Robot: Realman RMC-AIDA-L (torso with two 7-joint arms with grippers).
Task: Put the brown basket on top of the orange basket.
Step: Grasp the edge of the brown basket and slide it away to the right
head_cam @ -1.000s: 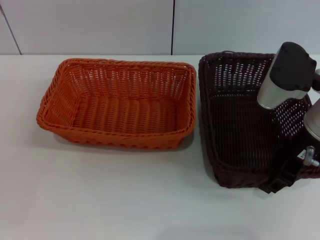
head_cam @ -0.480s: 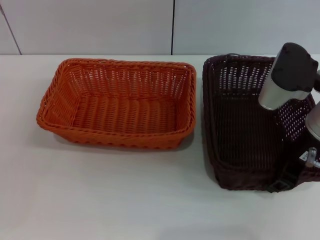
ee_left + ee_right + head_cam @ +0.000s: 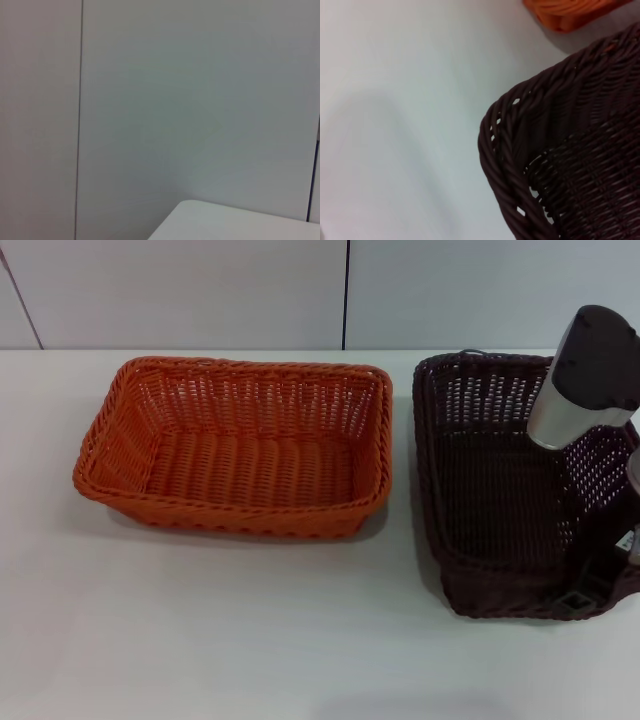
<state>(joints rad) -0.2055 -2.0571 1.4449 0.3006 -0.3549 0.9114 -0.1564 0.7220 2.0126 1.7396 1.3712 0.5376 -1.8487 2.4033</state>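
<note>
The orange basket [image 3: 232, 512] stands empty on the white table, left of centre in the head view. To its right, with a small gap between them, is the brown basket [image 3: 490, 490], also empty. My right arm reaches down over the brown basket's right side. My right gripper [image 3: 579, 596] is shut on the braided rim at its near right corner, with one dark finger showing outside the wall. The right wrist view shows a corner of the brown basket [image 3: 560, 165] close up and a bit of the orange basket [image 3: 570, 12] beyond. My left gripper is out of view.
The white table [image 3: 250, 640] stretches wide in front of both baskets. A pale panelled wall [image 3: 345, 290] runs behind them. The left wrist view shows only that wall and a table corner [image 3: 240, 222].
The brown basket has slid to the right and slightly toward me with my right gripper, widening the gap to the orange basket. The orange basket has not moved.
</note>
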